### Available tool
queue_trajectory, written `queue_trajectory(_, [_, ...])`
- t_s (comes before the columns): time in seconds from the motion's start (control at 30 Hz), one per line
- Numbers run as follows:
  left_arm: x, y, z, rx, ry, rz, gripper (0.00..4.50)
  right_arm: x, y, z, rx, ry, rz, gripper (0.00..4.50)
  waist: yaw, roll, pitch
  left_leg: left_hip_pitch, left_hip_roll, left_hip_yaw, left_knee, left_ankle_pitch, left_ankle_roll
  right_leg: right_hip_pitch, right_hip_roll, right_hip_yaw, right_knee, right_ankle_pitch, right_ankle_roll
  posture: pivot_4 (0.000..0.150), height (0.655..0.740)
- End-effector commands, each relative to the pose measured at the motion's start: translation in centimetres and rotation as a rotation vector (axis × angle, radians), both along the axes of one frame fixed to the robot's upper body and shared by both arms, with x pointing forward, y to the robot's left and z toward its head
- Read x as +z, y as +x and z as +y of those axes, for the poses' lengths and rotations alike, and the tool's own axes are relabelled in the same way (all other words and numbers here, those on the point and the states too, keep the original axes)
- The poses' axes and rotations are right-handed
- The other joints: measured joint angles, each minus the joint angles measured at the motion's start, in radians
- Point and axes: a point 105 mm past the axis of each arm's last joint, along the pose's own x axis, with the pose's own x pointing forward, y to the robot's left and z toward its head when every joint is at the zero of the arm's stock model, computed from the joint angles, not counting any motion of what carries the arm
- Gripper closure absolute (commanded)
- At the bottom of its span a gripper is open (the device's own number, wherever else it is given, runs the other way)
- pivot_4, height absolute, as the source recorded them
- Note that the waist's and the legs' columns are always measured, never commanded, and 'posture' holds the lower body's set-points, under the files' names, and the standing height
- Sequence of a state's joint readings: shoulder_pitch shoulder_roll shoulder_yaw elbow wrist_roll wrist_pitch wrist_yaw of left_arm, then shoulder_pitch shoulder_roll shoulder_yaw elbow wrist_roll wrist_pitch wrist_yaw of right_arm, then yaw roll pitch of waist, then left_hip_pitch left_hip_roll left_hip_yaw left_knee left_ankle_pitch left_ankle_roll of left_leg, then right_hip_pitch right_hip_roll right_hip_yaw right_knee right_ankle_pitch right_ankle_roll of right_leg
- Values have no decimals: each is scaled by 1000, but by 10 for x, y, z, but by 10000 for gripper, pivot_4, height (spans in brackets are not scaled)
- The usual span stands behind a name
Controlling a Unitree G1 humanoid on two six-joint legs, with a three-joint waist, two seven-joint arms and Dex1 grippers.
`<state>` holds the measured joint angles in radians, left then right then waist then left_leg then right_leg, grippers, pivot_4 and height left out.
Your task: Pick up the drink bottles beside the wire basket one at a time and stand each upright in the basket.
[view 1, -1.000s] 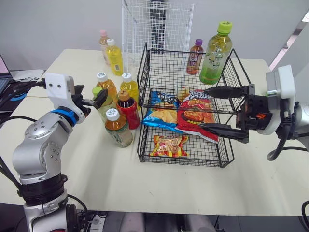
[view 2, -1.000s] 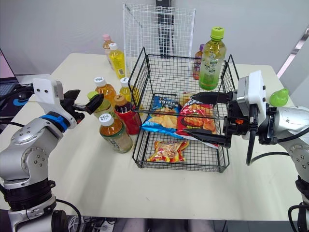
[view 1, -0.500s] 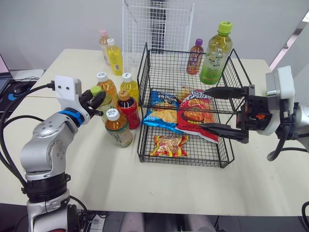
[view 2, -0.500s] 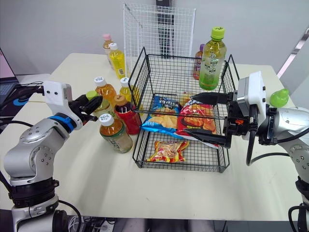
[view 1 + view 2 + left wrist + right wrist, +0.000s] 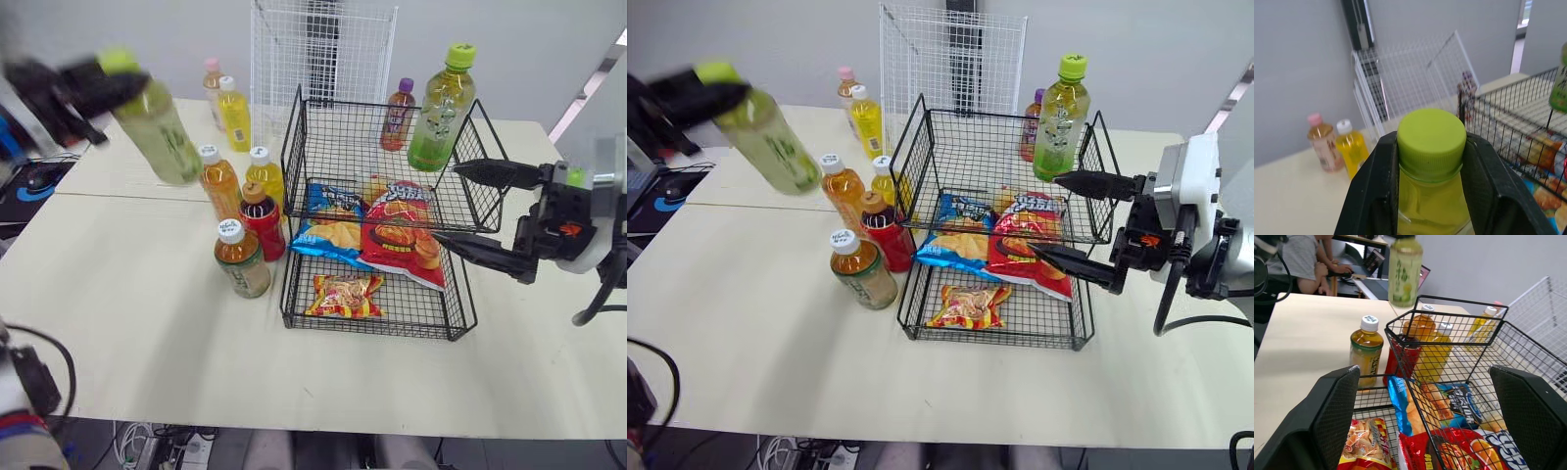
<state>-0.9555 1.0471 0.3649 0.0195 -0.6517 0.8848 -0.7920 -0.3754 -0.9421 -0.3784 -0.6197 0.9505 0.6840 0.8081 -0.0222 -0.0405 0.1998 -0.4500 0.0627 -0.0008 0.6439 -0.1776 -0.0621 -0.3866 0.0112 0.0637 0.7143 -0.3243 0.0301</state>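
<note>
My left gripper (image 5: 1431,147) is shut on the neck of a pale green bottle (image 5: 157,127) with a lime cap, held tilted in the air above the table's left side. Beside the black wire basket (image 5: 382,106) stand an orange bottle (image 5: 217,181), a yellow one (image 5: 263,176), a red one with a brown cap (image 5: 260,217) and a tea bottle (image 5: 240,257). My right gripper (image 5: 446,202) hangs open at the basket's right side, holding nothing.
Snack bags (image 5: 392,235) lie in the basket. A large green bottle (image 5: 438,110) stands in its upper tier and a purple-capped bottle (image 5: 396,115) behind the basket, with two more bottles (image 5: 223,103) at the back left. A white wire panel (image 5: 323,49) rises behind. A person (image 5: 1303,259) sits beyond the table.
My left gripper closed on the green-capped bottle among the cluster and lifted it up and to the left. My right gripper drew back a little to the right.
</note>
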Motion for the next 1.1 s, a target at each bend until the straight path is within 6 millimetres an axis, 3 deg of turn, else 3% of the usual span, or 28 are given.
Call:
queue_trajectory(0.03, [58,1,-25,-129,4,-126,31596,2,-8,3,-21,2,-35,0,9,-1,0,-1,0,-1,1,0,0,0,1,-1,0,0,0,1500,7360])
queue_trajectory(0.17, [86,10,-55,-265,-19,-128,31597,5,-7,2,-64,35,-51,0,10,0,0,-1,0,1,0,0,0,-1,1,1,-1,0,0,1500,7360])
queue_trajectory(0.23, [98,16,-80,-371,-52,-103,31597,5,-8,1,-97,57,-56,0,11,-1,0,-1,0,1,0,0,0,-1,1,1,-1,0,0,1500,7360])
queue_trajectory(0.37, [101,31,-119,-483,-37,-73,31597,1,-8,1,-167,60,-74,0,9,0,0,-3,0,1,0,0,0,-2,1,1,-1,0,0,1500,7360])
queue_trajectory(0.63, [64,62,-188,-604,79,-38,31597,20,-11,-20,-331,101,-168,0,-10,0,1,-3,0,2,-1,0,0,-3,1,2,-1,0,0,1500,7360])
queue_trajectory(0.83, [34,83,-215,-583,83,-8,31597,28,-20,-26,-361,130,-175,0,-11,0,1,-3,0,3,-2,0,0,-3,1,4,-1,0,-1,1500,7360])
queue_trajectory(1.1, [15,92,-227,-575,97,18,31597,32,-28,-27,-373,134,-175,0,-11,0,1,-3,-1,3,-2,0,0,-3,1,4,-1,0,0,1500,7360])
